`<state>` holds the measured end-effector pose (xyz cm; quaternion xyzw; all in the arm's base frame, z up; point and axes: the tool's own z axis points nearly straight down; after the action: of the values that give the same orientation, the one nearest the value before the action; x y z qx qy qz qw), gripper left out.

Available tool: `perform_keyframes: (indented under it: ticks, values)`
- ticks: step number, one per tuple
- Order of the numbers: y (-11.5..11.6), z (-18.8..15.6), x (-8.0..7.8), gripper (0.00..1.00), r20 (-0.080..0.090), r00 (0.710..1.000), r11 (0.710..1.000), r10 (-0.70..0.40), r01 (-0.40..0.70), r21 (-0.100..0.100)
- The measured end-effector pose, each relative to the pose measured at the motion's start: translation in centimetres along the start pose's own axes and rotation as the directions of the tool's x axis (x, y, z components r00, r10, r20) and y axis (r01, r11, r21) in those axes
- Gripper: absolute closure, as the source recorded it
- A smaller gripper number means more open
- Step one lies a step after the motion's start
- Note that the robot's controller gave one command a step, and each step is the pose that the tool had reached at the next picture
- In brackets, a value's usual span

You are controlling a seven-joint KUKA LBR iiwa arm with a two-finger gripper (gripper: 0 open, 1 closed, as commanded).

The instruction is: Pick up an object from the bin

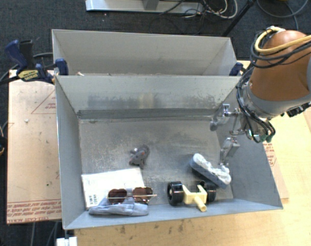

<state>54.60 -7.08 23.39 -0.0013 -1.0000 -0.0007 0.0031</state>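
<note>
My gripper (223, 137) hangs at the right side of the bin, just above the floor, open with nothing between its fingers. One fingertip (225, 158) is close over the right end of a grey and white brush-like thing (210, 171) that lies slanted at the right front. In front of that lies a black-wheeled toy with a cream-yellow axle (191, 194), close to the front wall.
A small grey lump (140, 156) sits mid-floor. At the front left, brown sunglasses (130, 193) rest on a white packet (110, 184), with a grey crumpled piece (119, 208) below them. The arm's orange cover rises over the right wall.
</note>
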Motion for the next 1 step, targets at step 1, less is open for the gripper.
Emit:
perform_keyframes:
  ticks: [1]
  values:
    - [0.03,-0.39,-0.15,0.0,0.008,1.0,1.0,-0.002,0.002,0.001]
